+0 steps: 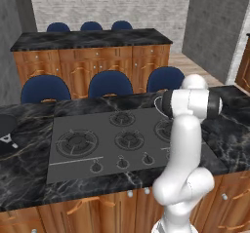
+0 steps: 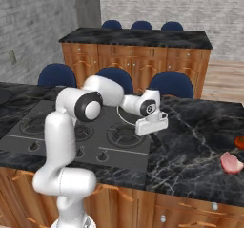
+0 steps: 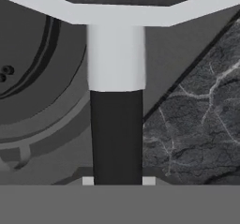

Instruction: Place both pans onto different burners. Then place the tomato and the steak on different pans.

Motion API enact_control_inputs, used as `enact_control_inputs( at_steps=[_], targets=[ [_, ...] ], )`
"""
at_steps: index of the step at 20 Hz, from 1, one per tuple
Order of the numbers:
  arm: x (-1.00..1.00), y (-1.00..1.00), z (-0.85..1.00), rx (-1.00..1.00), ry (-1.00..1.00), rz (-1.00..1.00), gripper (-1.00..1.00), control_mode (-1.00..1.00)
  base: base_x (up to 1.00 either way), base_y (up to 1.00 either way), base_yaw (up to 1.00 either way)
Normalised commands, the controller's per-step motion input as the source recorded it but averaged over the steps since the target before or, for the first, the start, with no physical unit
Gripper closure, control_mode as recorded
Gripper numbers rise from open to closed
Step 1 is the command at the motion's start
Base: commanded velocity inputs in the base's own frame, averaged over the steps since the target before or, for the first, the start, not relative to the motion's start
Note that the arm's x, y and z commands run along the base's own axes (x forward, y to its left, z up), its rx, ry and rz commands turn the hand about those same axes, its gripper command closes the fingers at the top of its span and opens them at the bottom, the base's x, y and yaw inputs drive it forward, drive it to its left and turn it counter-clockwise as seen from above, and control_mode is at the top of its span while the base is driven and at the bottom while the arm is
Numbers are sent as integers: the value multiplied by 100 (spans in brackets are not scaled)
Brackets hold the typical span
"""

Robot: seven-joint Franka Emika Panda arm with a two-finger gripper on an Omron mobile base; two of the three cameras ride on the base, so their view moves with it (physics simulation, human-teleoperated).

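Left base view first: the arm's own elbow sits right in front of the action, so all I get of the deeper pan (image 1: pixel 156 103) is a thin pale arc of rim poking out on the elbow's left, over the right side of the cooktop (image 1: pixel 63 168). The black skillet (image 1: pixel 6 126) is parked way off on the left counter, cut by the frame edge, with the big left burner (image 1: pixel 76 143) bare between them. Right base view: the gripper (image 2: pixel 151 125) hangs at the cooktop's right edge, and the pan lies toward the cooktop from it, beyond the front right burner (image 2: pixel 125 134). I honestly can't tell if the pan is resting on a grate or hovering. The steak (image 2: pixel 231 162) and tomato (image 2: pixel 239 142) are far right on the counter (image 2: pixel 190 141), well apart from everything, the tomato clipped by the frame. Hand view: the pan handle (image 3: pixel 116 134) runs straight away from the gripper (image 3: pixel 117 181) up to the pale rim, long axis dead in line with the hand, and the fingertips (image 3: pixel 87 181) sit pressed against both of its sides, so it looks clamped on the handle. The bowl itself is cropped out on top.
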Motion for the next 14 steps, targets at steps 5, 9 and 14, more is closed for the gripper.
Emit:
enact_control_inputs(
  at_steps=[5,9,14],
  targets=[
    [-9,5,-9,-11,16,4,100,-100,0,0,0],
    [-51,2,-1,-12,-1,1,100,-100,0,0,0],
    [-78,0,27,-10,-14,0,100,-100,0,0,0]
  ],
)
